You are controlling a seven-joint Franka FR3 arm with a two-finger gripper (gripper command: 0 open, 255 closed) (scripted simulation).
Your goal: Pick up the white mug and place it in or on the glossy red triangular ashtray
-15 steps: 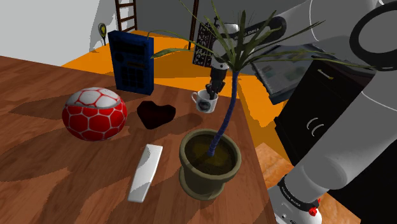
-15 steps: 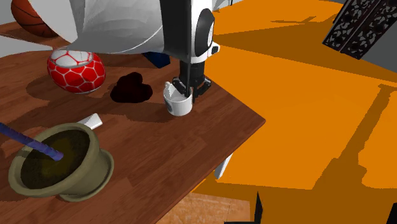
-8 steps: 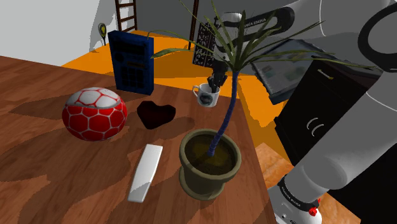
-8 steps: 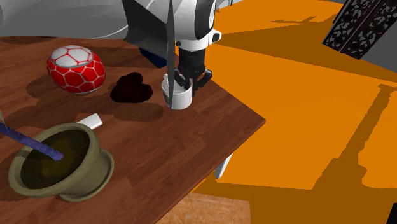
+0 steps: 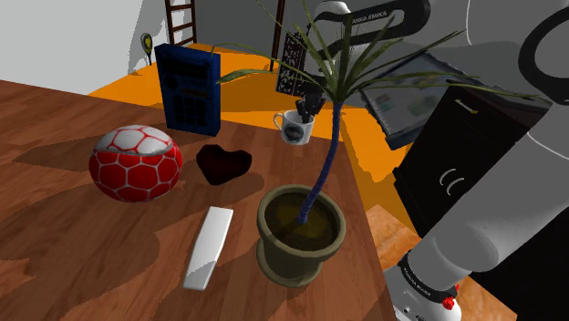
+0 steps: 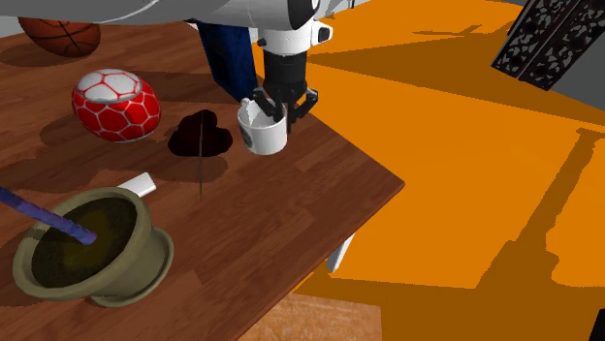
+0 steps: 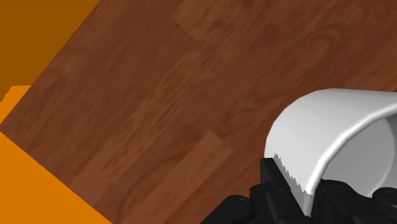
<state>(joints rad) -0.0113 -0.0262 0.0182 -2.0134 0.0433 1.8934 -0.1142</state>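
Mug (image 5: 296, 129), white, hangs clasped by its rim in the closed jaws. It is above the wooden bench (image 5: 82, 246), near the dark red ashtray (image 5: 223, 164).

Shoulder camera looks down across the table (image 5: 55, 264) from beside the arm (image 5: 492, 210); the second faces much the same way, nearer — both catch the red ball (image 5: 135, 162) and pot (image 5: 301, 235); wrist camera hugs the table.
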